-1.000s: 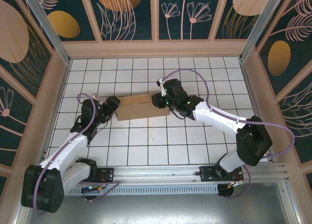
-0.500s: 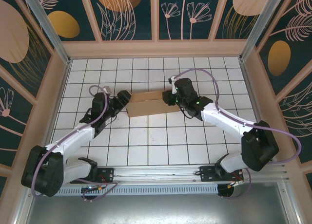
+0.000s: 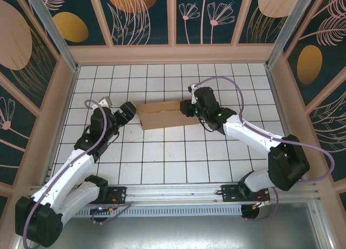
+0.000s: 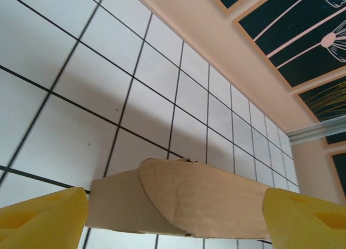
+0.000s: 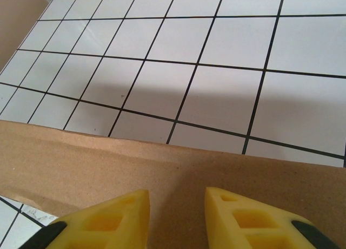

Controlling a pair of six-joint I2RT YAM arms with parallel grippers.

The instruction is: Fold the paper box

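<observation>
The white tiled bench (image 3: 162, 151) carries the whole job. The paper box (image 3: 162, 115) lies across it, a long brown cardboard body spanning the gap between the two sets of fingers, one end toward each.

The left fingers (image 3: 128, 109) stand wide apart and hold nothing. In the left wrist view the two yellow tips (image 4: 43, 216) sit at either side, and the box's near end (image 4: 184, 200) lies just ahead of them, between the tips. A rounded flap overlaps that end wall and does not look fully seated.

The right fingers (image 3: 188, 108) are at the box's far end. In the right wrist view they (image 5: 113, 216) stand narrow, with a flat cardboard panel (image 5: 162, 173) directly beyond them and showing through the gap. Whether they pinch an edge or only rest against the panel cannot be told.

The step in hand looks like dressing the left end of the box. To do it well, the left fingers should come in square to that end, not at a slant, so both tips meet the cardboard together and the flap bends along its crease. The right fingers should brace the opposite end, since light cardboard will likely slide on smooth tile under a sideways push. Slow, even pressure suits corrugated board, which kinks if forced off its score line.
</observation>
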